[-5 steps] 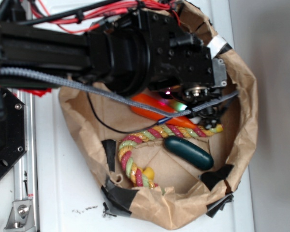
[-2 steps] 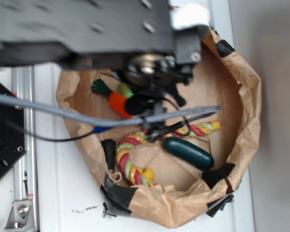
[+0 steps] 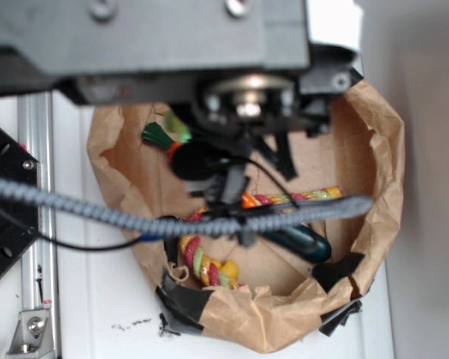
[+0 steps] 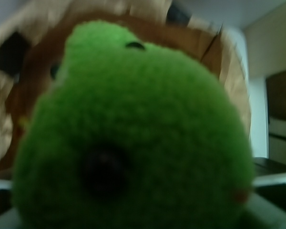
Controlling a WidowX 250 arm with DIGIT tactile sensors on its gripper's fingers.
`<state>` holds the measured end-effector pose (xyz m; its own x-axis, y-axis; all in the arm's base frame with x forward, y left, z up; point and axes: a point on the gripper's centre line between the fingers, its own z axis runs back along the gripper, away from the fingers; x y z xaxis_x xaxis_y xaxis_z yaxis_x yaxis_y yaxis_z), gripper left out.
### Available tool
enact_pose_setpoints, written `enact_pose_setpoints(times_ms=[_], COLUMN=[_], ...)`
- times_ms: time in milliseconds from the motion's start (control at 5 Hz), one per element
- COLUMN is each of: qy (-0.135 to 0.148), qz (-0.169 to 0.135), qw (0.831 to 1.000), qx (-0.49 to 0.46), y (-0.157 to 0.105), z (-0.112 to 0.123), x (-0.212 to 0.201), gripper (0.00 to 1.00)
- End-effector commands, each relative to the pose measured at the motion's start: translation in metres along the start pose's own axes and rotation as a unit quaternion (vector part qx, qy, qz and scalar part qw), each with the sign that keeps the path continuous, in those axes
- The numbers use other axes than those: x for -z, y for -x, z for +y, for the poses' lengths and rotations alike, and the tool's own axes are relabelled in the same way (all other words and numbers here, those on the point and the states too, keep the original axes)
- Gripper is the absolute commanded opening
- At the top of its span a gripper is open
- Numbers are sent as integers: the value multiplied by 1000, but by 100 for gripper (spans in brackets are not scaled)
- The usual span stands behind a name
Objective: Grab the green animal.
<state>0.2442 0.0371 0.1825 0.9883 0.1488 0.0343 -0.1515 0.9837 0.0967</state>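
Note:
The green animal (image 4: 133, 129) is a fuzzy green plush that fills almost the whole wrist view, blurred and very close to the lens, with the paper bag far behind it. My gripper (image 4: 133, 210) is shut on it; the fingers are mostly hidden by the plush. In the exterior view the arm is raised and blurred over the bag. Only a pale yellow-green bit of the animal (image 3: 178, 127) shows beside the black gripper (image 3: 209, 168).
A brown paper bag (image 3: 382, 172) with rolled walls holds an orange carrot (image 3: 251, 200) with a dark green stem (image 3: 156, 134), a coloured rope (image 3: 198, 258) and a dark green cucumber toy (image 3: 310, 243). A grey cable (image 3: 97, 213) crosses in front.
The arm has risen from low in the bag towards the camera. The pale green plush left its place beside the carrot and moved up and left with the gripper.

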Motion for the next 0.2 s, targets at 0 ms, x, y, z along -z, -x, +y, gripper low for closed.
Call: enact_pose_setpoints(times_ms=[0], qy=[-15], qz=[1], qw=[1000], qx=[3], y=[-19], z=[12], x=[1], gripper=[0])
